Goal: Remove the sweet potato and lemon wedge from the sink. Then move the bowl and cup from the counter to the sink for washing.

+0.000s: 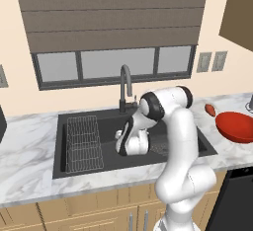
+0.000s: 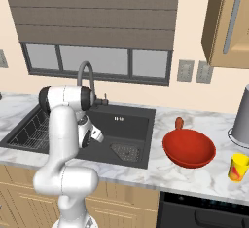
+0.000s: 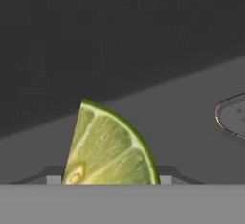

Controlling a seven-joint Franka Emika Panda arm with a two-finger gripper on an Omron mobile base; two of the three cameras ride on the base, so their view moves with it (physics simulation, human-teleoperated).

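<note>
Arm's reaching down into the sink (image 1: 64,141) — lemon wedge (image 3: 107,146) sits right between the fingertips, close up, but can't tell if they're actually pinching it. Sweet potato (image 2: 179,123) is on the counter behind the bowl (image 2: 189,148).

The lemon wedge (image 3: 107,149) is cut off at its base by the hand view's bottom, so whether the claw's tips touch it cannot be told. In the left base view the arm covers the claw, and the bowl (image 1: 237,127) runs off the right edge — the sink's (image 1: 64,146) floor lies partly behind the arm.
</note>
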